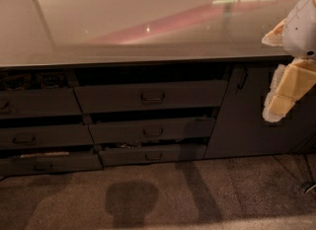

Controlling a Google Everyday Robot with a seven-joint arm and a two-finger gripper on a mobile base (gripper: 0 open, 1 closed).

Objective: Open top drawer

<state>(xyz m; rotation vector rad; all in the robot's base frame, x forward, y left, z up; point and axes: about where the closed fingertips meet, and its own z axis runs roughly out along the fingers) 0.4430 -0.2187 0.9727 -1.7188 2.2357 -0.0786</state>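
Note:
The top drawer (150, 95) is the widest dark grey-brown front in the middle stack, just under the counter, with a small dark bail handle (152, 96) at its centre. A dark gap shows above it, so it stands a little way out. My gripper (284, 93) hangs at the right edge of the view, cream-coloured below a white wrist, in front of the plain cabinet door. It is well to the right of the drawer handle and apart from it.
Two slimmer drawers (153, 130) sit below the top one, both slightly out. A left stack of drawers (37, 103) stands ajar too. The glossy counter top (138, 21) overhangs them. A cabinet door (242, 110) is at right. Carpet floor (163, 194) lies in front.

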